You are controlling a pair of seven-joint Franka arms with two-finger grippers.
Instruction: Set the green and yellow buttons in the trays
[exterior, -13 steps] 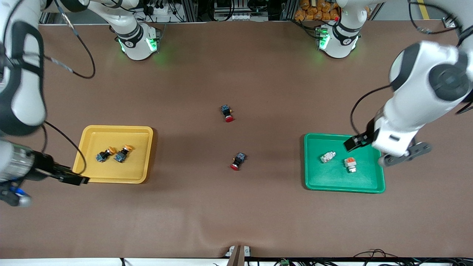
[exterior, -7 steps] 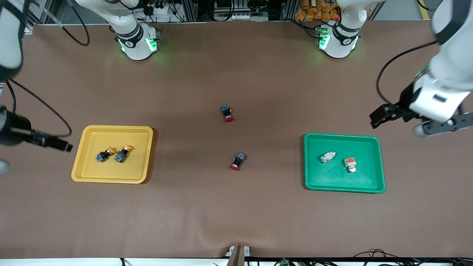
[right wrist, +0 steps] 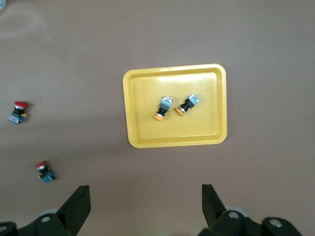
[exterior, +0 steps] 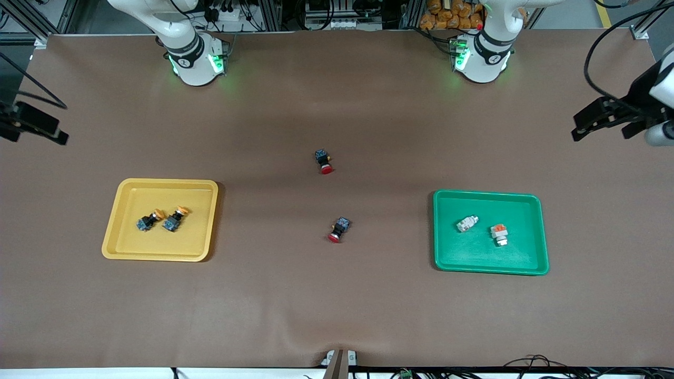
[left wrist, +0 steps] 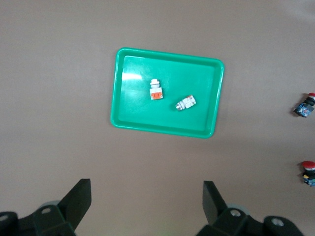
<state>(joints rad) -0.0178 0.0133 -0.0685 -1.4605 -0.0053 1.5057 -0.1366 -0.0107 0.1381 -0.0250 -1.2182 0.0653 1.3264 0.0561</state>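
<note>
Looks like the sorting is basically done here: the two dark-bodied yellow-capped buttons (exterior: 160, 219) lie side by side in the yellow tray (exterior: 121, 210) toward the right arm's end of the bench (exterior: 337, 316), and the two white-bodied buttons (exterior: 482, 229) lie a little apart in the green tray (exterior: 532, 263) toward the left arm's end. The two red-capped switches (exterior: 331, 195) sit out on the open bench between the trays, which makes sense since they aren't part of the job. Both arms are up high and off to the sides: the left gripper (left wrist: 146, 199) hangs with fingers spread wide and empty, the right gripper (right wrist: 145, 199) likewise, each looking down on its own tray.
</note>
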